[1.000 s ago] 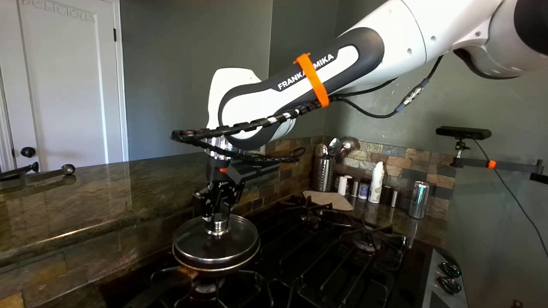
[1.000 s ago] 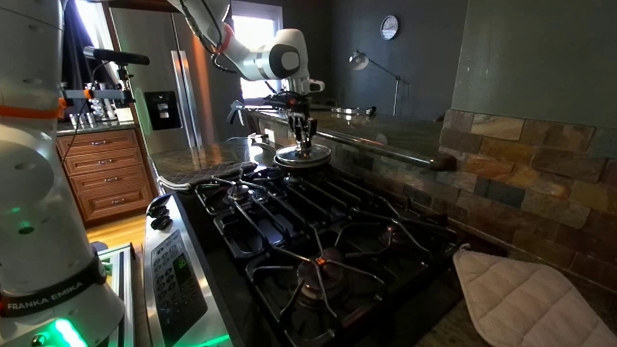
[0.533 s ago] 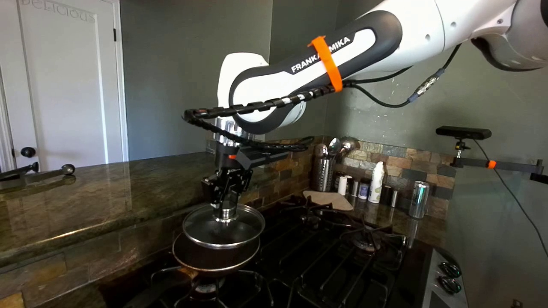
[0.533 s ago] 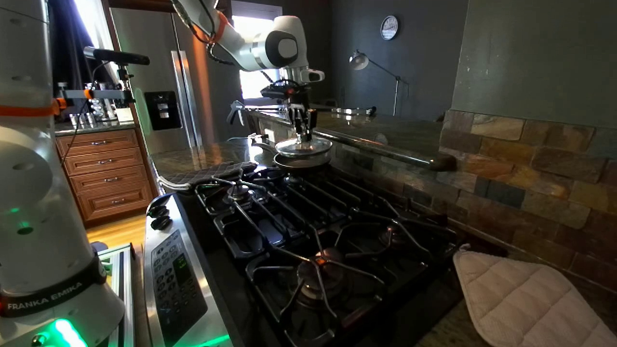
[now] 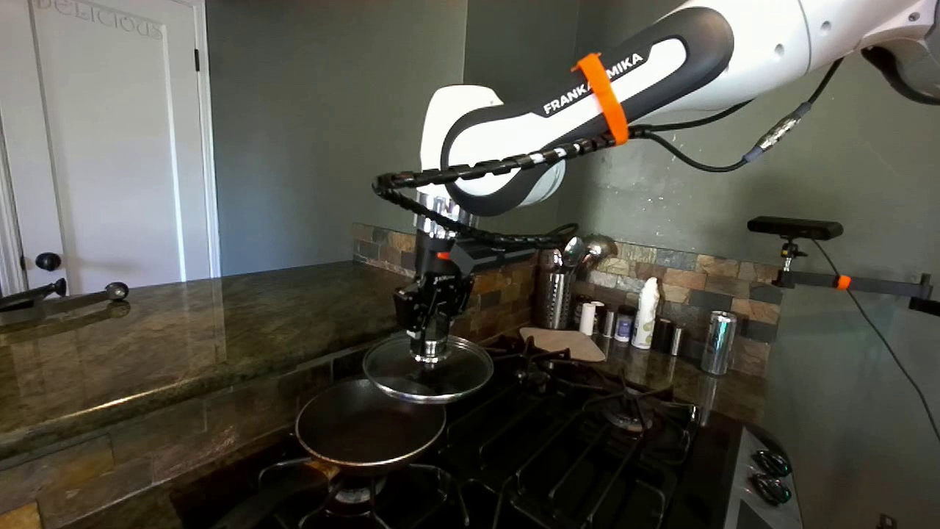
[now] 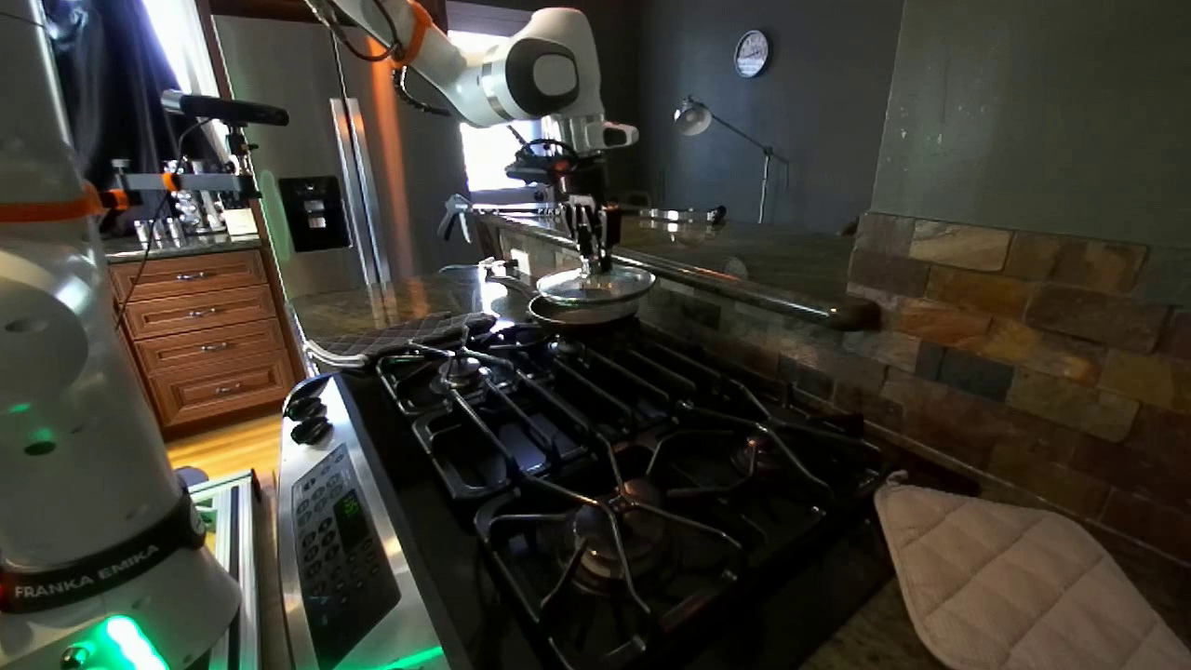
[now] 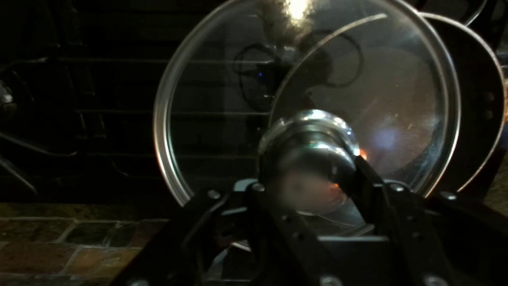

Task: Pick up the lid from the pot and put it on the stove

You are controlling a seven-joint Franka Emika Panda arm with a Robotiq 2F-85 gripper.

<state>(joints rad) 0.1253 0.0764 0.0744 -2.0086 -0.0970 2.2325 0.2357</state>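
Note:
The glass lid [image 5: 440,383] with its shiny metal rim hangs level in the air, above and partly beside the pot. It also shows in an exterior view [image 6: 616,285] and in the wrist view [image 7: 222,95]. My gripper [image 5: 429,344] is shut on the lid's metal knob [image 7: 313,129], with a finger on each side of it; the gripper shows too in the wrist view [image 7: 307,171]. The pot [image 5: 363,426], a dark pan with brownish inside, sits uncovered on a burner of the stove [image 6: 558,423]. In the wrist view the pot [image 7: 478,103] is partly under the lid.
A raised stone counter ledge [image 5: 279,308] runs along the stove, close to the lid. A pale pot holder [image 6: 1023,568], a utensil canister [image 5: 558,300] and several bottles stand past the stove. A dark quilted mat [image 6: 400,337] lies on the counter.
The lid has risen off the pot with my gripper and moved sideways, toward the stove's middle in an exterior view. The pot's inside is now uncovered. The pot has stayed in place.

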